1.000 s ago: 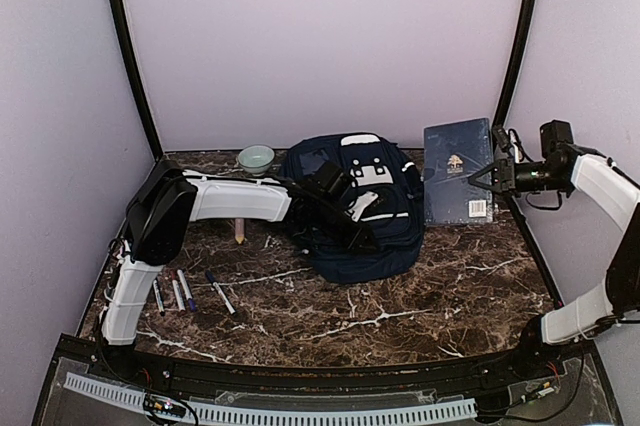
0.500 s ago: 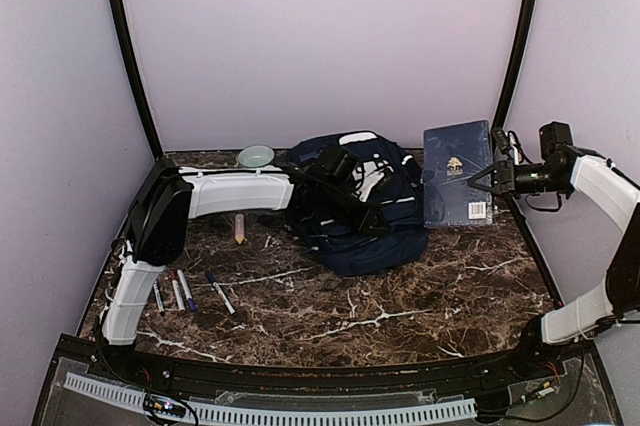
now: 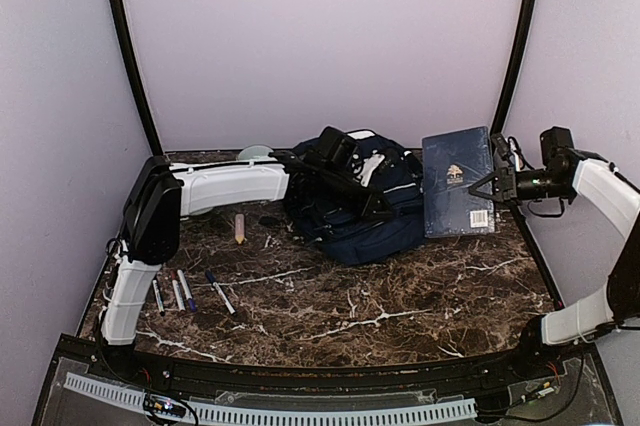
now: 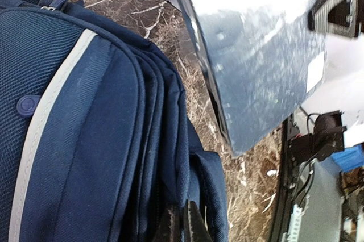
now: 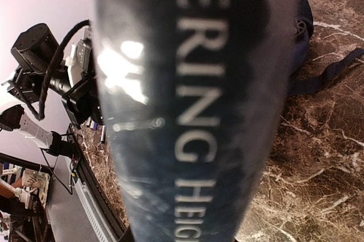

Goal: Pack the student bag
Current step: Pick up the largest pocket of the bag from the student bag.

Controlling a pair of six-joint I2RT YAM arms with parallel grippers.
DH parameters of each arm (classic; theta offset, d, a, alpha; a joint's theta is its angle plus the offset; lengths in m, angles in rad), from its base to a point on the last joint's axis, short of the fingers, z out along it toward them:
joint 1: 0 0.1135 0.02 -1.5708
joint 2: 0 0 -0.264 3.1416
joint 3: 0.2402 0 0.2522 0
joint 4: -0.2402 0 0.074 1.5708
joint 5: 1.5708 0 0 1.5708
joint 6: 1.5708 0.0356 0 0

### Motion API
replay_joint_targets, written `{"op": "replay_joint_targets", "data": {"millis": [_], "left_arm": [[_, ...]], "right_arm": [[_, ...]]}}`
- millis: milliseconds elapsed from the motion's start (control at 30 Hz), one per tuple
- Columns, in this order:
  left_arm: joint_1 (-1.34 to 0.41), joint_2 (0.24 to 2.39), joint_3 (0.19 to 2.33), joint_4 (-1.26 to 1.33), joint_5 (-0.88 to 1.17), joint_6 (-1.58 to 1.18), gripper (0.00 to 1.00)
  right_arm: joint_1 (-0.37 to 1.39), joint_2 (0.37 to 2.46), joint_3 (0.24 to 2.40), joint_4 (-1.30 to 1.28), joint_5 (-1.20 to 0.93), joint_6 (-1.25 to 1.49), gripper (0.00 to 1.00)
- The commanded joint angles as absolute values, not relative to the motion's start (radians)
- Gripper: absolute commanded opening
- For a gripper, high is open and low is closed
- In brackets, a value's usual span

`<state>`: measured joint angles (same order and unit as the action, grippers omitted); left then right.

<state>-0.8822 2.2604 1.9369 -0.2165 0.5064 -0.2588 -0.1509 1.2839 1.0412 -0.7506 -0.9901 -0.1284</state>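
The navy student bag (image 3: pixel 350 216) with white trim lies at the back middle of the table, its upper part raised and bunched. My left gripper (image 3: pixel 382 212) reaches over it and is shut on a fold of its fabric. In the left wrist view the fingertips (image 4: pixel 196 222) pinch the blue cloth of the bag (image 4: pixel 85 140). My right gripper (image 3: pixel 492 184) is shut on a dark blue hardcover book (image 3: pixel 457 181) and holds it upright at the bag's right. The book's lettered spine (image 5: pixel 193 111) fills the right wrist view and hides the fingers.
Several pens (image 3: pixel 180 291) lie at the front left, with another pen (image 3: pixel 221 294) beside them. A pink stick (image 3: pixel 240 228) lies left of the bag. A pale green bowl (image 3: pixel 252 152) sits behind the left arm. Walls close in on three sides.
My left gripper has lifted and pulled the bag's top up and back, bunching the bag. The book in my right gripper has shifted slightly lower.
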Motion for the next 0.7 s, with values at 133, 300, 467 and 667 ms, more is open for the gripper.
{"op": "replay_joint_targets", "data": {"millis": [133,300,467,667], "left_arm": [[-0.814,2.158,1.922,0.091,0.652,-0.556,0.0],[-0.807,2.185,1.943,0.079,0.661,-0.534,0.0],[-0.805,2.188,1.948,0.022,0.629,-0.508,0.0],[-0.807,2.168,2.113,-0.143,0.453,-0.348,0.0]], "right_arm": [[-0.153,1.241,1.022,-0.698,-1.076,-0.156,0.0],[-0.153,1.228,1.008,-0.691,-1.072,-0.151,0.0],[-0.153,1.225,1.01,-0.699,-1.073,-0.156,0.0],[-0.144,1.215,0.98,-0.716,-1.124,-0.117,0.0]]}}
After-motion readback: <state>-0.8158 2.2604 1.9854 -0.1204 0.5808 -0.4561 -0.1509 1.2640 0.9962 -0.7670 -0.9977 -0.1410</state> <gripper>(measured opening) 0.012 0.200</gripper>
